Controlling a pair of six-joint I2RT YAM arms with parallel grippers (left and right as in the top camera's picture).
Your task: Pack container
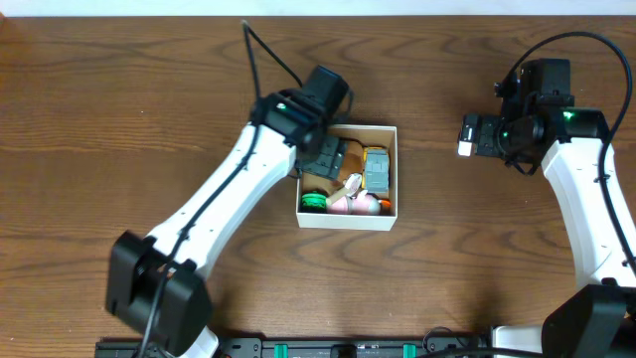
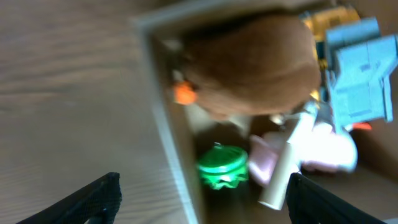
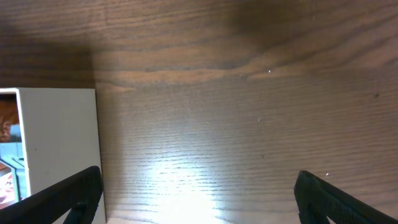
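Observation:
The container (image 1: 347, 218) is a square white-walled box with a brown inside, at the table's middle. It holds several small toys: a green one (image 1: 314, 202), a pink one (image 1: 360, 204), a grey-blue one (image 1: 377, 171) and a brown one (image 1: 350, 157). My left gripper (image 1: 324, 149) hovers over the box's left wall, open and empty; in the left wrist view (image 2: 199, 198) its fingers straddle the wall (image 2: 177, 162), with the green toy (image 2: 222, 166) and brown toy (image 2: 255, 65) below. My right gripper (image 1: 465, 135) is open and empty over bare table to the right of the box; the right wrist view (image 3: 199, 196) shows the box's wall (image 3: 59, 143).
Dark wood table (image 1: 119, 119) all around the box. A pale band runs along the far edge (image 1: 397, 6). Black cables (image 1: 260, 50) trail from both arms.

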